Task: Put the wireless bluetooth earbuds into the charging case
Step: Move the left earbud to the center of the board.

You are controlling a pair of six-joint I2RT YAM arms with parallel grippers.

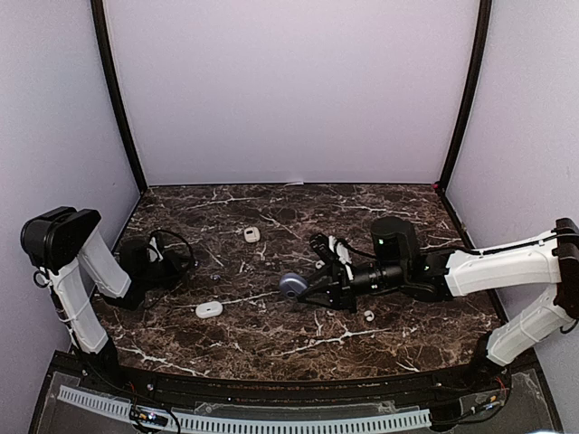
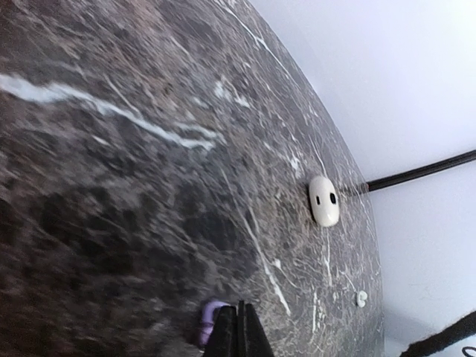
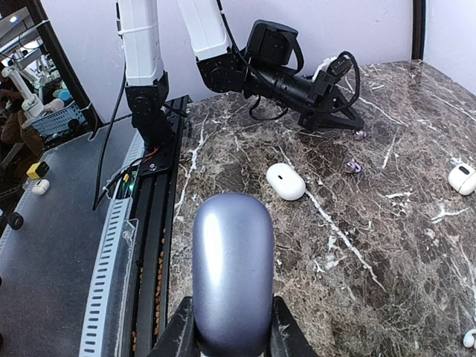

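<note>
Two white cases (image 1: 209, 309) (image 1: 251, 234), loose earbud (image 1: 369, 316) nearby

Left gripper (image 2: 239, 314) closed tight above the dark marble table (image 2: 111, 186)
From its tips: white charging case (image 2: 324, 201) at two o'clock, earbud (image 2: 361, 299) at three, purple object (image 2: 209, 324) just beside at nine.

The rear counter (image 1: 362, 203) is open but for an open white case (image 1: 251, 234). The right arm (image 1: 488, 267), lying low, its end effector (image 1: 301, 287) clamping a grey-blue case (image 1: 289, 285), bars the centre-right. A closed white case (image 1: 209, 309) sits front-left.
</note>
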